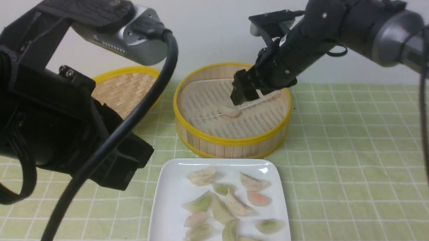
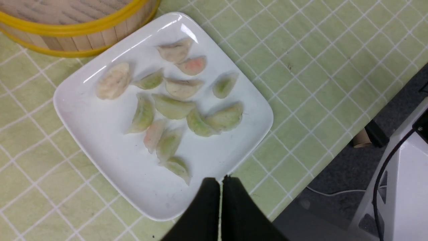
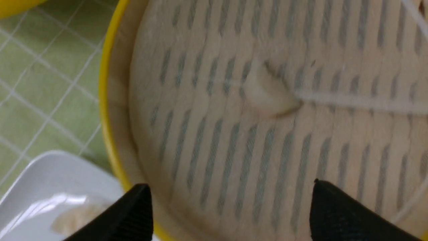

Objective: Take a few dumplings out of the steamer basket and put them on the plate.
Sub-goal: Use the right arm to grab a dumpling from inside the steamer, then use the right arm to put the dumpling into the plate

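Jaws of right gripper (image 1: 241, 95) wide apart, gripping nothing; both black ribbed fingertips (image 3: 133, 211) clear of any dumpling in right wrist view. Hangs above deep round bamboo-slat steamer basket (image 1: 231, 139) with yellow bands, well clear of pale ribbed liner sheet (image 1: 208, 106).

Single whitish-pink crescent dumpling (image 1: 230, 111) loose on liner near basket centre, below fingertips, not between them. Right wrist view blurred.

Jaws of left gripper (image 2: 220, 190) pressed fully together, empty. Black tips seen over one edge of plate in left wrist view. Left arm large in foreground at left of front view.

Glossy white rectangular plate (image 1: 168, 204) with rounded corners on table directly in front of basket, nearly touching its base. Carries cluster of small translucent dumplings (image 2: 172, 106): mostly pale green, a few whitish, two pinkish, several overlapping in middle, others lying apart.

Shallow woven bamboo lid (image 1: 124, 90) with yellow rim, left of basket, partly hidden behind left arm.

Pale green cloth (image 1: 341, 157) with white grid lines under everything.

Small markings along silver wrist camera housing (image 1: 132, 35), too blurred to read.
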You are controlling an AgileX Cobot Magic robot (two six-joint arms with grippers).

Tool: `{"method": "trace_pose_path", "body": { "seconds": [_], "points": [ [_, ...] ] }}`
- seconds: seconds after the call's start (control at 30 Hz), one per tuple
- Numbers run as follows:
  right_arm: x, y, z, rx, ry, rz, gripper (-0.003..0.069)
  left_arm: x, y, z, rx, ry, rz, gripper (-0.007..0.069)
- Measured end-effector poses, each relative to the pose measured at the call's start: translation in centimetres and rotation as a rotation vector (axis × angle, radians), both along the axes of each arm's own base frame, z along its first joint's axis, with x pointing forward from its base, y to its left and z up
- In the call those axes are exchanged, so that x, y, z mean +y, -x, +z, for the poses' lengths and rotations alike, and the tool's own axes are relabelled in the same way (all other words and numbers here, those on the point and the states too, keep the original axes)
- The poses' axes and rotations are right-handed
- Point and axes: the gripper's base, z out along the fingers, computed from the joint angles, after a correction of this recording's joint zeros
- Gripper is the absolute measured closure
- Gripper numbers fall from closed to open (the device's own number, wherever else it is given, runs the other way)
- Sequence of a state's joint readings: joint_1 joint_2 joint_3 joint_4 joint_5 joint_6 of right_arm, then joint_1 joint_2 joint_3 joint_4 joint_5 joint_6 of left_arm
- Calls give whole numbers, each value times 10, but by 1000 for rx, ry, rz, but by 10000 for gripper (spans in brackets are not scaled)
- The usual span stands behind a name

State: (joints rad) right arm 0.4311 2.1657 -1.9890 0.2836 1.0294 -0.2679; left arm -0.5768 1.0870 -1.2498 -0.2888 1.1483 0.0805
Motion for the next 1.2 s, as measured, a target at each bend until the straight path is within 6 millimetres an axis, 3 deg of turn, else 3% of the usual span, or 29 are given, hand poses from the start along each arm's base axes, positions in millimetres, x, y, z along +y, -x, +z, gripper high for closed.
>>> {"method": "trace_pose_path", "body": {
  "seconds": [0.23, 0.4, 0.5, 0.6, 0.63, 0.77, 0.87, 0.9, 0.93, 0.97, 1.07, 1.2],
  "points": [
    [23, -48, -58, -31, 22, 66, 90, 2, 3, -3, 48, -26, 0, 631],
    [29, -60, -92, -21, 43, 97, 118, 3, 5, -4, 64, -48, 0, 631],
    [30, -61, -97, -15, 43, 91, 226, 4, 4, -5, 65, -51, 11, 631],
    [28, -59, -95, 24, 53, 59, 431, 4, 4, -5, 69, -50, 19, 631],
    [27, -58, -91, 38, 56, 48, 477, 4, 4, -5, 69, -50, 19, 631],
    [23, -50, -58, 70, 57, 22, 467, 4, 4, -5, 68, -52, 21, 631],
    [18, -41, -3, 12, -11, -41, 467, 4, 3, -4, 64, -49, 22, 631],
    [18, -41, -4, 15, -11, -43, 467, 4, 3, -4, 64, -49, 22, 631],
    [14, -31, 23, -8, -39, -57, 467, 4, 3, -4, 60, -46, 23, 631],
    [12, -25, 35, -12, -49, -60, 467, 4, 3, -4, 59, -45, 24, 631],
    [2, 16, 66, 33, -59, -48, 467, 4, 3, -4, 63, -48, 23, 631],
    [-6, 86, 68, 148, -11, 12, 467, 5, 4, -5, 73, -56, 19, 631]
  ]
}}
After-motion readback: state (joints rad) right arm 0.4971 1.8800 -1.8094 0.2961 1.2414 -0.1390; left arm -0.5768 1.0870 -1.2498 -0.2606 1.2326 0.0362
